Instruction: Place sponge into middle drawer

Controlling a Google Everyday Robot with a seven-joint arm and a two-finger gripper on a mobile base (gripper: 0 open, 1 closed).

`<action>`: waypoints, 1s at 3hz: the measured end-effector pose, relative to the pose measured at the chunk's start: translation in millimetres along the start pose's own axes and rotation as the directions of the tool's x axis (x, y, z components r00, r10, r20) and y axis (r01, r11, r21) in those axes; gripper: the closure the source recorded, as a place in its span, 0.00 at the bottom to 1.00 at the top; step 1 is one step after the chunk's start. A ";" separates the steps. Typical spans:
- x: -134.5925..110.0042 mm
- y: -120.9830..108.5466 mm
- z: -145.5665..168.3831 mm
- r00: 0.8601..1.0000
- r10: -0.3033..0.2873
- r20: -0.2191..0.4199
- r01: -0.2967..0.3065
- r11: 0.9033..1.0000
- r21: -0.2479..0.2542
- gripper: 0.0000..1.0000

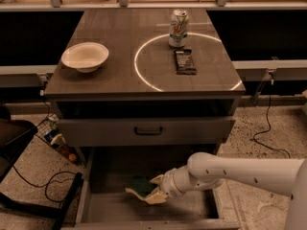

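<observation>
The sponge (pixel 139 186), yellow foam with a dark green top, is held between the fingers of my gripper (pixel 151 189) low in the camera view. The gripper is shut on it, inside the open middle drawer (pixel 192 210), just above the grey floor near the drawer's middle. My white arm reaches in from the lower right. Whether the sponge touches the floor I cannot tell.
Above is a shut drawer with a grey front and dark bar handle (pixel 147 130). On the cabinet top stand a white bowl (pixel 85 56), a soda can (pixel 178 28) and a dark snack bar (pixel 184 61). Cables and a dark chair base (pixel 19 176) lie left of the cabinet.
</observation>
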State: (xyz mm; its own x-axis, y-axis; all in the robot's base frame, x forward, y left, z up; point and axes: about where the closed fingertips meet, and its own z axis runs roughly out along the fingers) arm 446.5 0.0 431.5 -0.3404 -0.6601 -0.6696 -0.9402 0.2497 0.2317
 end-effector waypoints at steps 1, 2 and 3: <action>0.7 0.1 0.7 1.000 0.000 0.000 0.000 1.000 -0.001 0.82; 0.4 1.4 2.4 1.000 0.000 0.000 0.000 1.000 -0.005 0.51; 0.3 2.3 3.4 1.000 -0.001 0.000 0.001 1.000 -0.008 0.27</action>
State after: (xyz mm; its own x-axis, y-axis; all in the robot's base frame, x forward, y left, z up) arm 444.3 2.8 429.4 -0.3396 -0.6604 -0.6698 -0.9406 0.2436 0.2367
